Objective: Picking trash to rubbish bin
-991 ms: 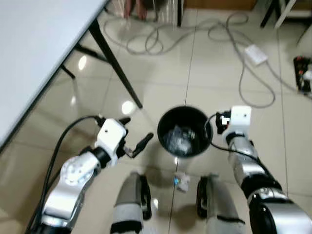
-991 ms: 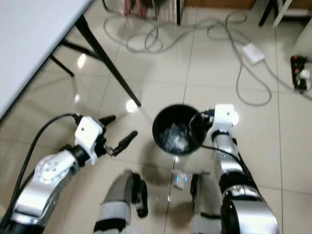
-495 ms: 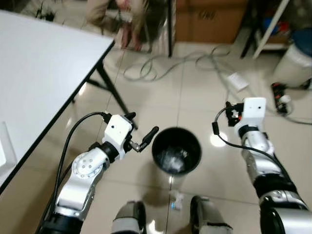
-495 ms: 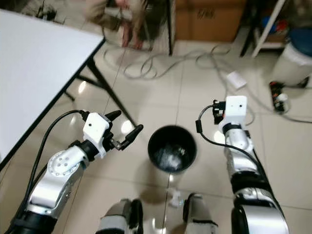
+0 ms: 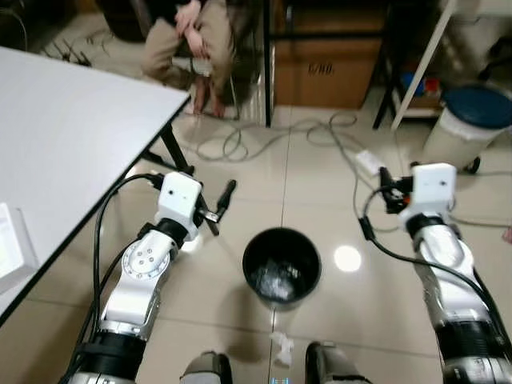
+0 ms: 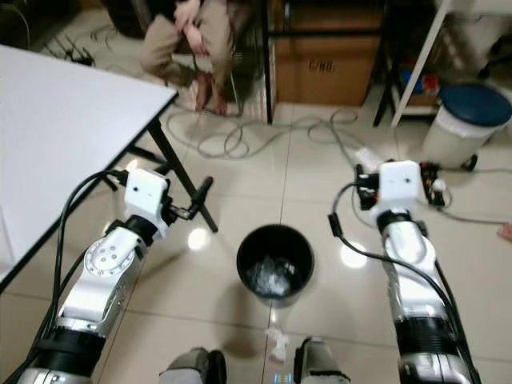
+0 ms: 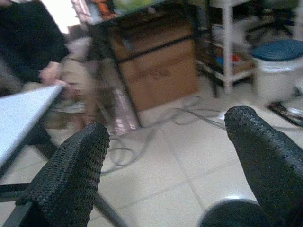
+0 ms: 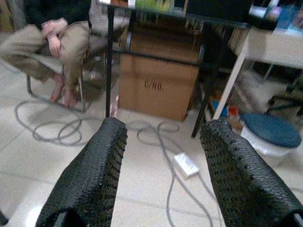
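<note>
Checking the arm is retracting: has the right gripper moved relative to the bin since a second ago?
Yes. The right gripper, open and empty, was at the black bin's rim; now it is raised clear, off to the bin's right.

The two head views look steeply down from above the robot's own body at the tiled floor, facing forward, with the black rubbish bin (image 5: 282, 265) near the middle and the white table (image 5: 64, 144) at the left. Both share almost the same scene, shifted slightly sideways between them.

The left wrist view sits at about table height, looking forward between its two black fingers (image 7: 71, 175) toward the far cardboard box (image 7: 158, 75) and a blue-lidded white bin (image 7: 278, 64) at the right.

The right wrist view also looks forward, and shares that cardboard box, the blue-lidded bin and the grey cables (image 8: 52, 130) on the floor.
</note>
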Available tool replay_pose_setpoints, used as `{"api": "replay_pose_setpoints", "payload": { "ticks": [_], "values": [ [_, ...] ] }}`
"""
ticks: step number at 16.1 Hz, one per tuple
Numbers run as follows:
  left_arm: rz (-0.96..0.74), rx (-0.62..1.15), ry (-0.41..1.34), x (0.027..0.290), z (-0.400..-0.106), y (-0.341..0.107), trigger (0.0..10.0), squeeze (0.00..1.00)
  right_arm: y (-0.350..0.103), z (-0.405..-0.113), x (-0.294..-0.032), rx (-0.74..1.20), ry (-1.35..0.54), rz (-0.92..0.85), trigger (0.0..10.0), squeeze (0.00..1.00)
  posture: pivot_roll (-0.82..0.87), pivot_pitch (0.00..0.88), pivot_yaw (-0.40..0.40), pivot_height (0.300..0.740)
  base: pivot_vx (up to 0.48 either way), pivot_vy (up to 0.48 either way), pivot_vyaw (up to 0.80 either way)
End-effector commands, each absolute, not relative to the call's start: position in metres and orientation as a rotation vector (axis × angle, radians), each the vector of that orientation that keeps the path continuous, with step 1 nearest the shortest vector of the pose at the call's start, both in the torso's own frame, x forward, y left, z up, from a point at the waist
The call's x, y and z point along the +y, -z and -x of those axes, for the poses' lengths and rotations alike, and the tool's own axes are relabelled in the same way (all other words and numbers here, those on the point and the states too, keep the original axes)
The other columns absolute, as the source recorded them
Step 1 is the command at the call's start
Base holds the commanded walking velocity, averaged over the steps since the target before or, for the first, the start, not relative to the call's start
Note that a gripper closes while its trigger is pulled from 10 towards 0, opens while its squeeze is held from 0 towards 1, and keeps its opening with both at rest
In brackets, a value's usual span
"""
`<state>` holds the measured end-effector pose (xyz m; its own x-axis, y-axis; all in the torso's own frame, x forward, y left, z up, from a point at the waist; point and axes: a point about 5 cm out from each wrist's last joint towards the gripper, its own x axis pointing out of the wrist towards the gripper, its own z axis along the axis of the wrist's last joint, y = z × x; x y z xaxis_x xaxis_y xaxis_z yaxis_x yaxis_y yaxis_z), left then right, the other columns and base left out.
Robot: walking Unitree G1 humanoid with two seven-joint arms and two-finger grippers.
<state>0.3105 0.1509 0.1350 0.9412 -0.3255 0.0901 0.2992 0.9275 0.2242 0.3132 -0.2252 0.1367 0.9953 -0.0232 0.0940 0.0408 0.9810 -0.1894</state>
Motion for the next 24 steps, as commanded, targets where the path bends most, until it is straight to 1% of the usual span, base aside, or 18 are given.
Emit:
{"api": "replay_pose_setpoints", "payload": {
  "ticks": [1,4,6,7,8,11,13,17,24],
  "values": [
    [-0.227,-0.119,0.263,0.16,-0.312,-0.132,10.0,0.0,-0.139,-0.308,-0.223,-0.098,0.046,0.175,10.0,0.0,-0.08,0.116,0.069,0.74,0.0,0.0,0.0],
    [-0.237,-0.105,0.221,0.168,-0.311,-0.126,10.0,0.0,-0.14,-0.293,-0.221,-0.092,0.095,0.155,10.0,0.0,-0.1,0.111,0.057,0.74,0.0,0.0,0.0],
    [-0.258,-0.096,0.116,0.18,-0.307,-0.12,10.0,0.0,-0.141,-0.275,-0.215,-0.082,0.126,0.172,10.0,0.0,-0.1,0.111,0.051,0.74,0.0,0.0,0.0],
    [-0.259,-0.095,0.092,0.184,-0.305,-0.119,10.0,0.0,-0.141,-0.272,-0.215,-0.078,0.132,0.174,10.0,0.0,-0.1,0.111,0.051,0.74,0.0,0.0,0.0],
    [-0.254,-0.089,0.016,0.197,-0.297,-0.116,10.0,0.0,-0.137,-0.264,-0.212,-0.052,0.151,0.161,10.0,0.0,-0.1,0.108,0.048,0.74,0.0,0.0,0.0],
    [-0.235,-0.049,-0.041,0.208,-0.289,-0.108,10.0,0.0,-0.133,-0.257,-0.203,-0.024,0.135,0.138,10.0,0.0,-0.09,0.105,0.037,0.74,0.0,0.0,0.0],
    [-0.219,-0.048,-0.046,0.202,-0.29,-0.107,10.0,0.0,-0.136,-0.256,-0.194,-0.032,0.09,0.146,10.0,0.0,-0.08,0.106,0.03,0.74,0.0,0.0,0.0],
    [-0.19,-0.065,-0.036,0.189,-0.29,-0.109,10.0,0.0,-0.14,-0.257,-0.19,-0.034,0.064,0.144,10.0,0.0,-0.08,0.103,0.027,0.74,0.0,0.0,0.8],
    [-0.189,-0.063,-0.047,0.19,-0.291,-0.11,10.0,0.0,-0.14,-0.257,-0.181,-0.025,0.029,0.137,10.0,0.0,-0.08,0.103,0.027,0.74,0.0,0.0,0.8]
  ]
}}
